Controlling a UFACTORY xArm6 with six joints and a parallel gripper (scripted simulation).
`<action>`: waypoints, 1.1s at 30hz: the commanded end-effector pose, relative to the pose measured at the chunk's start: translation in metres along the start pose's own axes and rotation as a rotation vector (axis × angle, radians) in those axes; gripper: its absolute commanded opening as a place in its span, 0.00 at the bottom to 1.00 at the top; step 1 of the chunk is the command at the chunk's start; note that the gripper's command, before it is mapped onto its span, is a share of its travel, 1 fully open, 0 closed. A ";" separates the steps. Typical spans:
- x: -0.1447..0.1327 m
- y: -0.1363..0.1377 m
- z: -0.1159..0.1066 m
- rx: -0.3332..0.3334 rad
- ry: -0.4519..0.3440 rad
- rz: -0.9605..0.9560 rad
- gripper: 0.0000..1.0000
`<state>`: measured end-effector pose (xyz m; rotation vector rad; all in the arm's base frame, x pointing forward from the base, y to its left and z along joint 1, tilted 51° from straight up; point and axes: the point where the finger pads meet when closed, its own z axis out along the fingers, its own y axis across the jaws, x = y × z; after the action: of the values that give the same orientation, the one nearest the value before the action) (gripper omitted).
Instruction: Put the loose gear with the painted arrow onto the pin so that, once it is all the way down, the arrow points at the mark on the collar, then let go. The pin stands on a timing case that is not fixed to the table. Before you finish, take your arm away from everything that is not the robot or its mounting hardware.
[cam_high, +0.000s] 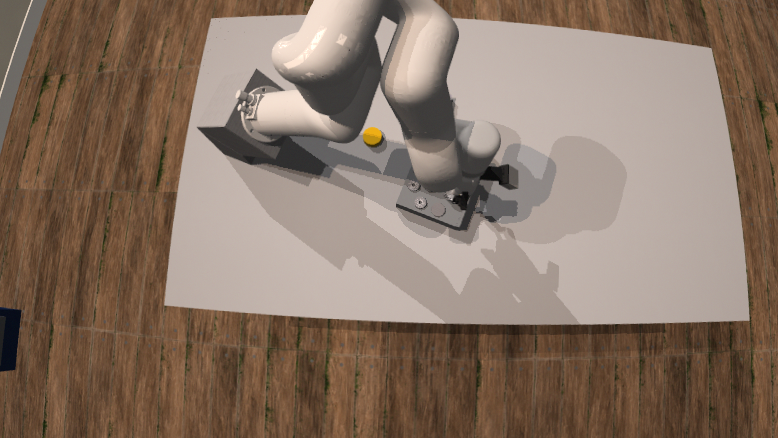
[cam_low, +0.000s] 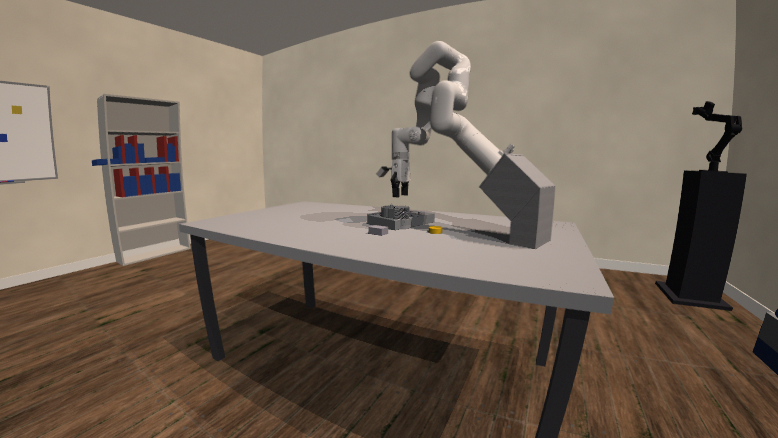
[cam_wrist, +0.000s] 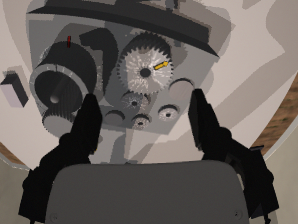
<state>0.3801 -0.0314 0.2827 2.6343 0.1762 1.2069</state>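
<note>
In the wrist view a light grey gear (cam_wrist: 148, 70) with a yellow arrow lies flat on the grey timing case (cam_wrist: 166, 26) (cam_high: 452, 220) (cam_low: 381, 219). Left of it stands a dark round collar (cam_wrist: 65, 76) with a small red mark (cam_wrist: 69, 42) on its far side. The arrow points to the right, away from the collar. My gripper (cam_wrist: 144, 103) (cam_high: 461, 199) (cam_low: 400, 189) is open and empty. It hangs some way above the case, with its fingers either side of the gear in the wrist view. Small fixed gears (cam_high: 419, 202) sit on the case's near part.
A yellow disc (cam_high: 372, 136) (cam_low: 434, 229) lies on the table between the case and the arm's base block (cam_high: 228, 136) (cam_low: 517, 206). A small block (cam_low: 377, 230) lies beside the case. The arm's links hide part of the case from above.
</note>
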 end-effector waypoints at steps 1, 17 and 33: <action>0.001 0.000 0.002 -0.001 0.003 0.000 0.93; 0.001 0.001 0.021 -0.001 0.003 0.000 0.93; 0.001 0.002 0.030 -0.001 0.003 0.000 0.93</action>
<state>0.4021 -0.0376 0.2646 2.6345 0.1764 1.2072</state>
